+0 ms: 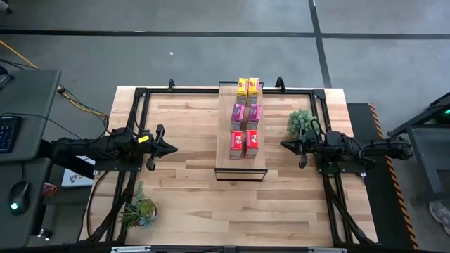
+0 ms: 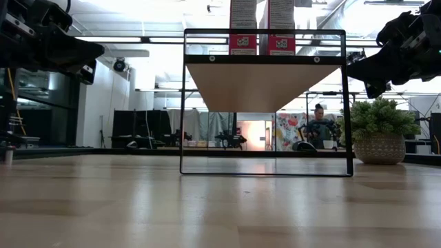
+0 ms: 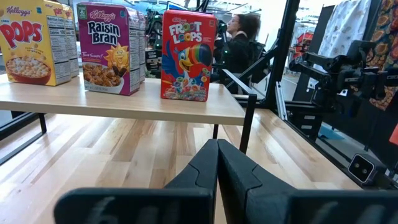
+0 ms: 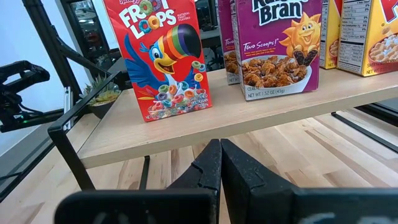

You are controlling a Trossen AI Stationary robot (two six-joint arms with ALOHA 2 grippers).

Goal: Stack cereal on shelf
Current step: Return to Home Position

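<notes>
Logged cereal (image 1: 246, 116) in pairs atop shelf (image 1: 240, 165); found left gripper (image 1: 173, 147) and right gripper (image 1: 283, 145) flanking shelf, clear of cereal, jaws closed, empty

Colours on the shelf

Two yellow boxes (image 1: 247, 86) stood at the shelf's (image 1: 240, 163) back edge, two magenta-purple boxes (image 1: 247, 112) mid-plank, two red boxes (image 1: 245, 143), bearing a rainbow-beaked toucan, toward its front edge. The shelf was pale wood, black-framed; the tabletop (image 1: 190, 183) striped blond planks; the plant (image 1: 301, 121) near its right edge green

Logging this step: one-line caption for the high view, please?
Six cereal boxes stand in pairs on the shelf; left claw and right claw flank it, shut.
</notes>
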